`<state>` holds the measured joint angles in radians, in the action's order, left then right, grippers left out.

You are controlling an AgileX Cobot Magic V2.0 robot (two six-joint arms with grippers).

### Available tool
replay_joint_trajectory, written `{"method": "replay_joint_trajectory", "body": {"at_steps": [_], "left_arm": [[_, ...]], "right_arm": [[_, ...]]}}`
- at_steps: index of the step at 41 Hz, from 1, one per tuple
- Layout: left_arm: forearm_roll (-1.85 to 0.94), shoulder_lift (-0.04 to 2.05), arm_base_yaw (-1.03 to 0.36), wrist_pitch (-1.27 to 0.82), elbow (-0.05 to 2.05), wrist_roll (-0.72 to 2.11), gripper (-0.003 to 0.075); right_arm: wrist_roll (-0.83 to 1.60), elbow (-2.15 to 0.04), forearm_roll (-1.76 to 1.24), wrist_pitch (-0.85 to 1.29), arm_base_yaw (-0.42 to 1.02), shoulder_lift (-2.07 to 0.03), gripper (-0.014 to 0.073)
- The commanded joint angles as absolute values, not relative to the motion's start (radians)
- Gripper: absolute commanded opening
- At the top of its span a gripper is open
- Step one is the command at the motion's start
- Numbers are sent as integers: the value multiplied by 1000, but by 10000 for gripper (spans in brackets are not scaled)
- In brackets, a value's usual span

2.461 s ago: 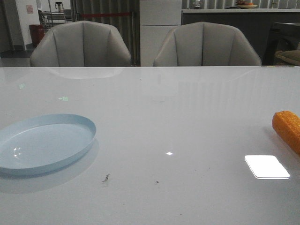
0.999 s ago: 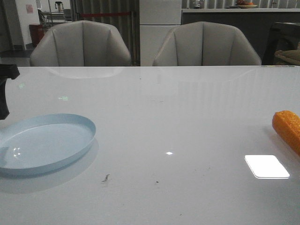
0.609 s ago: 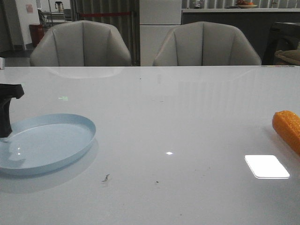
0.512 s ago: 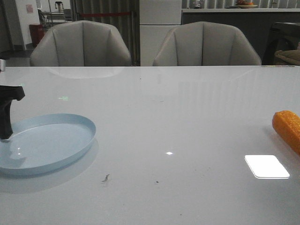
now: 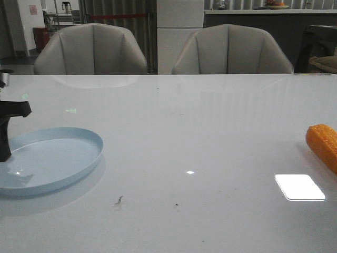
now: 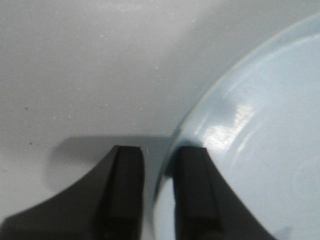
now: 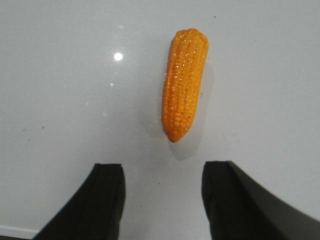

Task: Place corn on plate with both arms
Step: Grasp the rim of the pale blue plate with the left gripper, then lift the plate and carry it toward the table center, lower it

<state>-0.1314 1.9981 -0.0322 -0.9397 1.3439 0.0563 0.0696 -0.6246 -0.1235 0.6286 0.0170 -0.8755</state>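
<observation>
The pale blue plate (image 5: 58, 158) lies at the table's left. My left gripper (image 5: 5, 138) stands at its left rim. In the left wrist view the gripper (image 6: 159, 156) has one finger (image 6: 126, 185) outside the plate (image 6: 260, 130) and the other inside. The jaws are still closing around the rim. The orange-yellow corn (image 5: 323, 145) lies at the table's right edge, partly cut off. In the right wrist view the corn (image 7: 184, 82) lies flat, its tapered end toward my right gripper (image 7: 162, 197). That gripper is open, empty and short of the corn. It does not show in the front view.
Two grey chairs (image 5: 92, 50) (image 5: 231, 50) stand behind the table's far edge. A bright rectangular light reflection (image 5: 299, 187) lies on the table near the corn. Small dark specks (image 5: 119, 200) mark the surface in front of the plate.
My left gripper came in from the left and lowered onto the plate's left rim. The plate has shifted slightly left. The corn has not moved.
</observation>
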Motion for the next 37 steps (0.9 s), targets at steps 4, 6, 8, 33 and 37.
{"method": "replay_joint_trajectory", "body": {"at_steps": [4,6,8,33,37], "left_arm": [[-131,1965,-34,-950,1362,50,97],[-132,1965,-34,-952,1362,50,85],[-133,1965,-34,-958,1364,50,86],[-446,1965,-58,-1261,1826,110,86],[-473,1965,-99,-1262,1887,110,86]], "right_arm": [[71,-662,-131,576,18,-872,457],[71,-662,-131,577,18,-872,457],[71,-662,-131,577,18,-872,457],[71,-662,-131,577,18,-872,457],[71,-662,-131,577,18,-872,457]]}}
